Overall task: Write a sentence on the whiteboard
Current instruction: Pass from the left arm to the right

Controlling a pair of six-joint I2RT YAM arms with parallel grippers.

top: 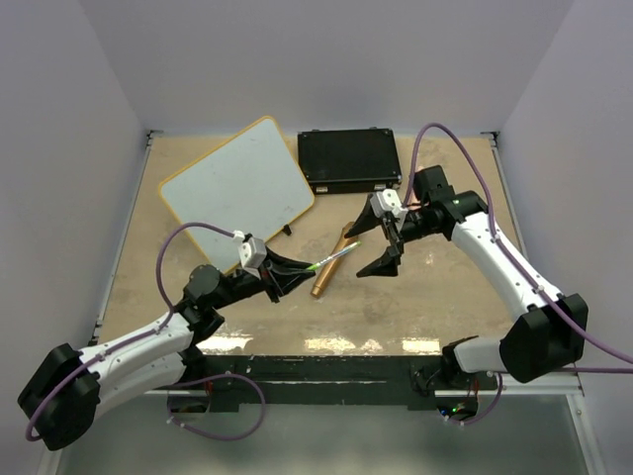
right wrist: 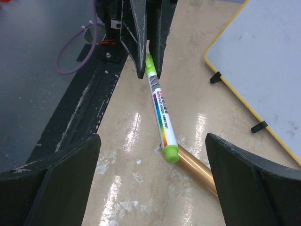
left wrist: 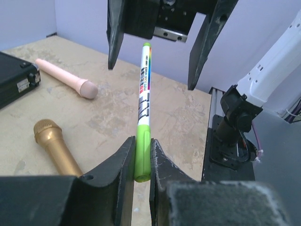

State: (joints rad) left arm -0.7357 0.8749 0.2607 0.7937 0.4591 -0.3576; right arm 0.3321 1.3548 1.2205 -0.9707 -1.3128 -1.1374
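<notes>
the left pincer (top: 303, 269) is shut tight on one end of a green pen (top: 336, 257). the pen sticks out from it up in the air, over the counter (top: 445, 297). the other end of the pen pokes in between the two fingers of the right pincer (top: 381, 249). those fingers are wide apart and do not touch the pen.

the whiteboard (top: 232, 183) lies flat on the counter, past the left pincer and a bit to its left. it does not touch that pincer. it is well apart from the right pincer, off to that pincer's left.

a gold microphone (top: 324, 279) lies on the counter under the pen, between the two pincers. a black case (top: 348, 160) lies just beside the whiteboard, past the right pincer.
</notes>
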